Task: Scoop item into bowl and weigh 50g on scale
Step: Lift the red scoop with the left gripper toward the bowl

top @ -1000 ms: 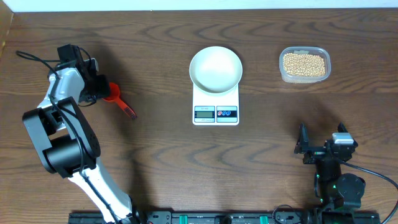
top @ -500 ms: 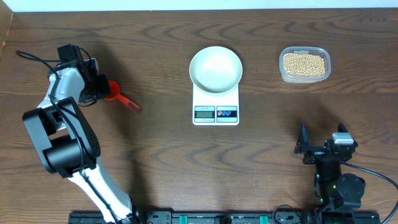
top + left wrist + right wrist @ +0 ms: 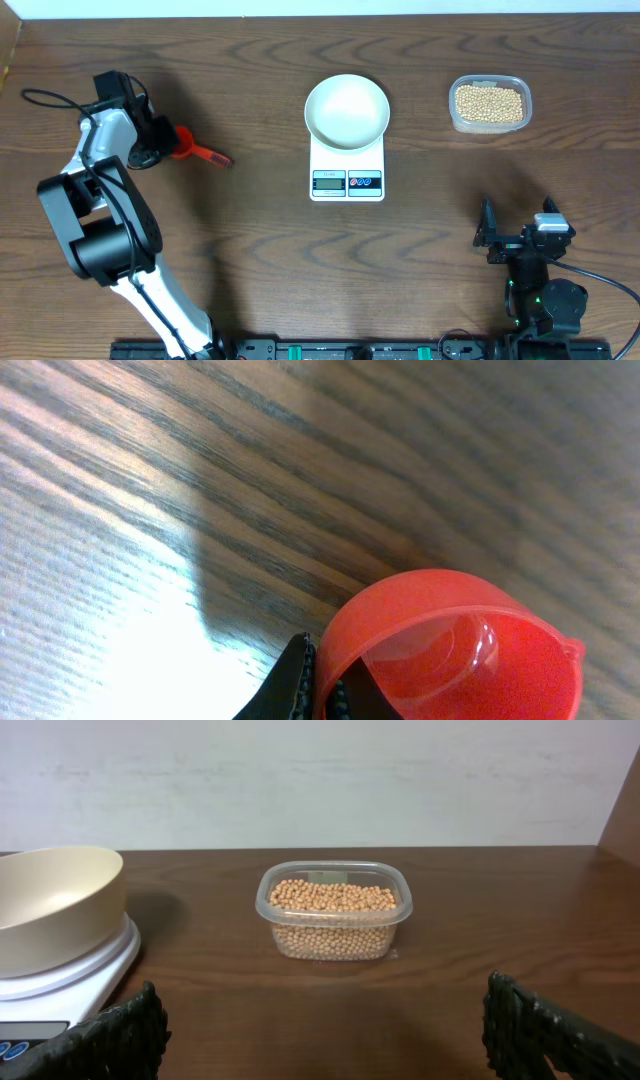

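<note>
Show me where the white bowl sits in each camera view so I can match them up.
Overhead: the bowl is top centre, on the scale.
Left wrist: not in it; a red scoop fills the lower right.
Right wrist: the bowl is at the left edge, cut off, on the scale.
Shared landmark: the scale beneath it, in overhead and right wrist.

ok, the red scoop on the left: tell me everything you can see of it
The red scoop is glossy, slightly see-through plastic: a round cup with a short straight handle pointing right, toward the scale. The cup is empty. It is over the left side of the table. The left pincer grips the cup's rim, one black finger against its wall. Whether it rests on the wood or hangs just above it cannot be told.
</note>
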